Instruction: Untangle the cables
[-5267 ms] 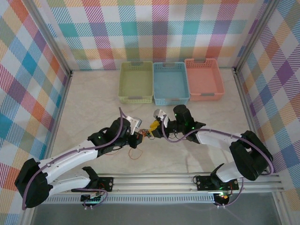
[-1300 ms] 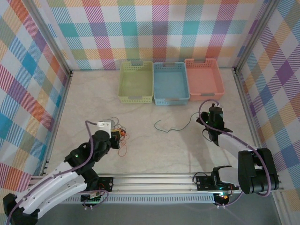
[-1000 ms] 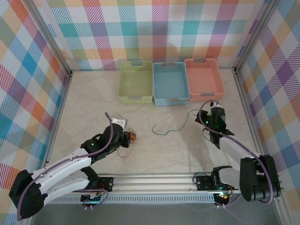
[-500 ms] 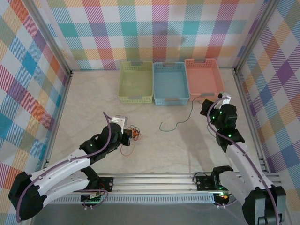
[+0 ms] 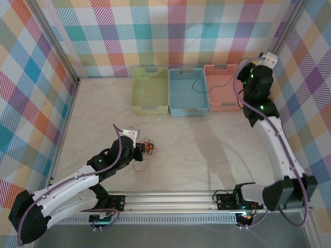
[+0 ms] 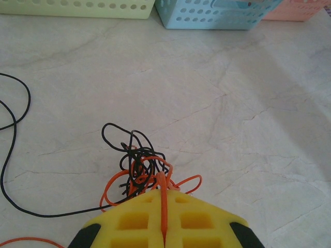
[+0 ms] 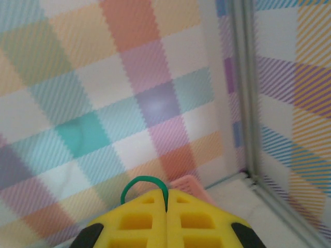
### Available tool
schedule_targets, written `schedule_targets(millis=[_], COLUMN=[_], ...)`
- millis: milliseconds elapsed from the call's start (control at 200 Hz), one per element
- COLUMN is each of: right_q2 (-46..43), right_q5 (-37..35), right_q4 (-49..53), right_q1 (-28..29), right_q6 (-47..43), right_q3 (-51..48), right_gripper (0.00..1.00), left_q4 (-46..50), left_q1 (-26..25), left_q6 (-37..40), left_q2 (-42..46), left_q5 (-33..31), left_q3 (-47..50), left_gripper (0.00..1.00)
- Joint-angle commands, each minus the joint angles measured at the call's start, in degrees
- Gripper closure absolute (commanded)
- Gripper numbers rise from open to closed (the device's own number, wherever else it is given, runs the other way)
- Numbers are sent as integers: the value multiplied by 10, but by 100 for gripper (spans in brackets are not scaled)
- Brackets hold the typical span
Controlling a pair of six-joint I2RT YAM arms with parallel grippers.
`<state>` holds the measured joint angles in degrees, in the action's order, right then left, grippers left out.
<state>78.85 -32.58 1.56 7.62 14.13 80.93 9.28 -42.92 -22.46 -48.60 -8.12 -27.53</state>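
Top view: my L gripper (image 5: 140, 150) sits low at 7 o'clock above the table (image 5: 207, 150), jaws closed on the tangle (image 5: 149, 150) of orange and black wire. My R gripper (image 5: 245, 72) is up high at 1 o'clock, over the pink basket (image 5: 225, 107). It's clamped on the green cable (image 5: 207, 89), which trails toward 9 o'clock into the blue basket (image 5: 189, 109).

L wrist: fingers (image 6: 139, 222) pressed together w/ one orange strand (image 6: 164, 199) pinched in the seam. The tangle lies just past the tips at 12 o'clock. A black cable (image 6: 6, 170) loops off toward 9 o'clock, flat on the table.

R wrist: jaws shut, and a small loop of the green cable pokes out at 12 o'clock (pink basket corner just behind it).

Handling, my guess: this stuff is hair-thin, near weightless, limp, prob. a bit springy and slick. It'll slip thru a loose pinch, or drag the whole clump along rather than part. Best hold is a free end or an outer loop, not the dense middle. Pull slow and low, w/ one side anchoring.
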Motion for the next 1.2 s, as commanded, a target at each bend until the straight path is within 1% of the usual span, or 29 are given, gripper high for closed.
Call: schedule_targets(millis=[0, 65, 155, 310, 435, 535, 610, 655, 690, 725, 775, 845, 935, 980, 1040, 1195], right_q2=[79, 125, 177, 275, 345, 372, 386, 394, 401, 402, 396, 379, 351, 331, 298, 211], right_q5=[-122, -132, -134, -146, -119, -85, -89, -88, -84, -84, -54, -36, 0, 8, 20, 53], right_q4=[16, 20, 2, 13, 69, 99, 131, 152, 160, 168, 160, 152, 153, 165, 157, 141], right_q1=[-14, -21, -27, -29, -26, -25, -26, -27, -26, -27, -26, -26, -27, -27, -29, -32], right_q6=[-41, -50, -60, -47, 7, 57, 110, 135, 143, 154, 166, 168, 159, 166, 168, 167], right_q3=[78, 119, 150, 216, 267, 272, 270, 268, 264, 257, 228, 192, 159, 144, 109, 35], right_gripper=[100, 100, 100, 98, 99, 100, 100, 95, 94, 93, 92, 88, 74, 68, 62, 59], left_q4=[4, 6, 11, 13, 13, 14, 14, 15, 15, 15, 15, 16, 17, 17, 17, 19], left_q1=[6, 5, 5, 5, 5, 5, 5, 5, 6, 5, 5, 5, 5, 5, 5, 5], left_q6=[7, 7, 7, 6, 8, 8, 8, 9, 9, 9, 8, 8, 8, 8, 7, 6], left_q2=[17, 27, 38, 41, 39, 39, 37, 36, 37, 38, 38, 40, 40, 40, 42, 46], left_q5=[-3, -3, -7, -8, -9, -11, -11, -11, -10, -8, -8, -9, -6, -5, -4, -4], left_q3=[9, 12, 12, 14, 13, 12, 12, 11, 11, 12, 11, 12, 12, 11, 11, 12], left_gripper=[100, 100, 100, 100, 100, 100, 100, 100, 100, 100, 100, 100, 100, 100, 100, 100])
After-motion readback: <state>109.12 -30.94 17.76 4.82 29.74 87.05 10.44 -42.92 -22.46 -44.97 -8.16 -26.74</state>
